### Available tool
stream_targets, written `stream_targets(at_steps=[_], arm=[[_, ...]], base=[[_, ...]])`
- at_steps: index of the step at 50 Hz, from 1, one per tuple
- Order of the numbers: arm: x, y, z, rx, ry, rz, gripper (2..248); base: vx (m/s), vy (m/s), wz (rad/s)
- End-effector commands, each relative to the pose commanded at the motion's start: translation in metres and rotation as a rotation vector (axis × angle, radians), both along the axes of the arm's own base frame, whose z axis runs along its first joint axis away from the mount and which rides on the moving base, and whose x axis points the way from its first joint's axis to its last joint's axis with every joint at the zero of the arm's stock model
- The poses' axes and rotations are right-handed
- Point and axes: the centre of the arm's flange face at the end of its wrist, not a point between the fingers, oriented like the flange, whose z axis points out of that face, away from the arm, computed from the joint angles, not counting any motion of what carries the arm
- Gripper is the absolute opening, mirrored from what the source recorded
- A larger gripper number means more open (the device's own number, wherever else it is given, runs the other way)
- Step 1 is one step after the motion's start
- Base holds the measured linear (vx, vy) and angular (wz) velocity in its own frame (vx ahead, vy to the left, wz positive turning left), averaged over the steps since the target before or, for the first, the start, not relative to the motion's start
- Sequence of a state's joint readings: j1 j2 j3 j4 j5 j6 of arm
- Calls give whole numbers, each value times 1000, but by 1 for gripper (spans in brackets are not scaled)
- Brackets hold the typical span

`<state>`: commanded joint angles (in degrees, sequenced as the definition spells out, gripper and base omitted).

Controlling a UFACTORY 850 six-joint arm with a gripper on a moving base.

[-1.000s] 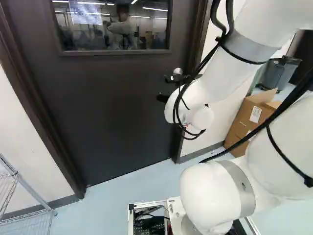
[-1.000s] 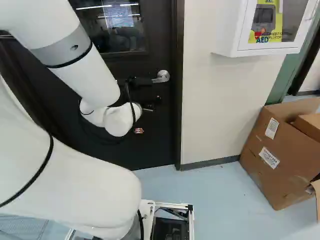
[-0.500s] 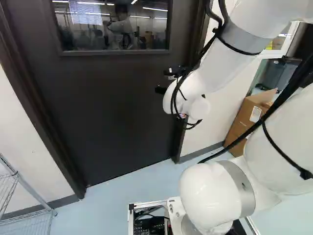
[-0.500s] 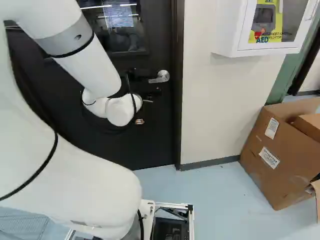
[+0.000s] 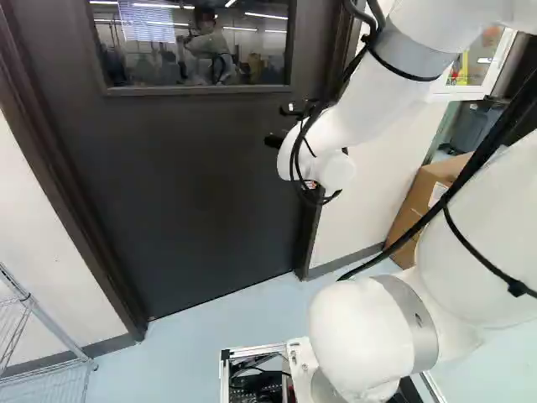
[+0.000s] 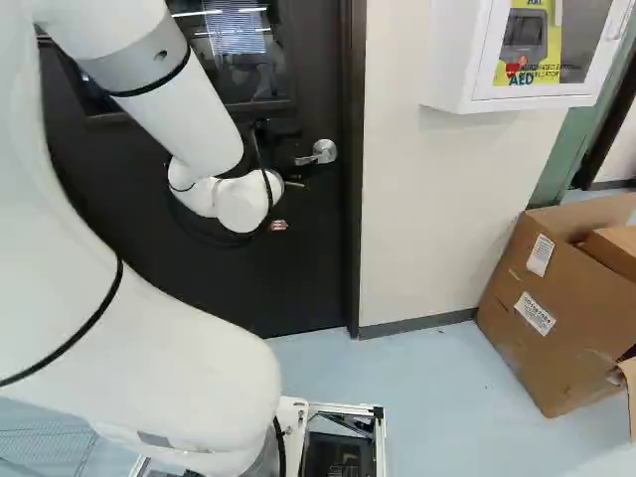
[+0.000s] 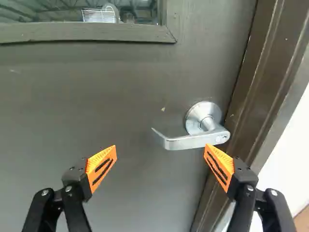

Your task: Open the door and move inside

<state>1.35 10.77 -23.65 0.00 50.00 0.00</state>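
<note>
Pale blue floor (image 6: 427,388) down below, a cardboard box (image 6: 556,318) over on the right, and at the far side the dark door (image 5: 193,193), shut in its frame (image 6: 352,229)! Its silver lever handle (image 7: 193,141) sits near the right edge, below the window (image 5: 193,50). And here's the end effector (image 5: 281,126), up at the door: in the wrist view its orange-padded fingers stand wide apart, the lever ahead, one fingertip overlapping it in view; contact, can't tell!
</note>
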Motion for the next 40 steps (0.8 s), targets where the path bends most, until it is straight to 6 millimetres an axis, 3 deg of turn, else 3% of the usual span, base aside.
stream_targets(at_steps=[40], arm=[[55, 1, 34, -1, 22, 0, 247]], base=[[0, 0, 0]])
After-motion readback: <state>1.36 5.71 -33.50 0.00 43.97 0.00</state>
